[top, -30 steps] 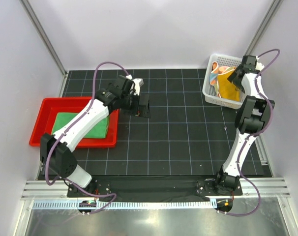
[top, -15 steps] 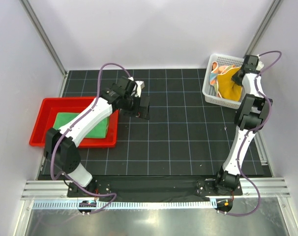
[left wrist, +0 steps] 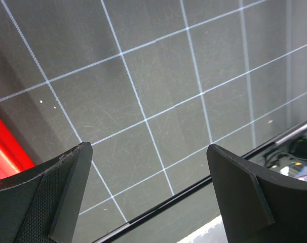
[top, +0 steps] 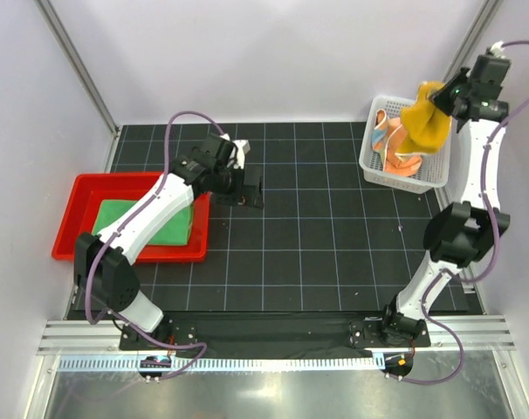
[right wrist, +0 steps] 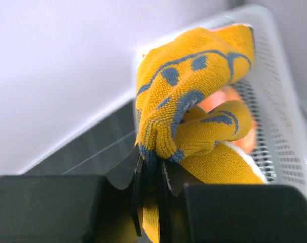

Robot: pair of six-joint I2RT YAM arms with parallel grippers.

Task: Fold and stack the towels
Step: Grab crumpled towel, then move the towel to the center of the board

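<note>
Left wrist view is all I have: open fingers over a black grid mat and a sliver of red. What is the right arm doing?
Observer: The right gripper is shut on a yellow-orange towel with blue marks, held up above the white mesh basket.
Operator: Is anything lying in that basket?
Observer: Yes, an orange towel is bunched up inside it.
Operator: And the red by my fingers?
Observer: That is a red tray with a flat green towel lying in it.
</note>
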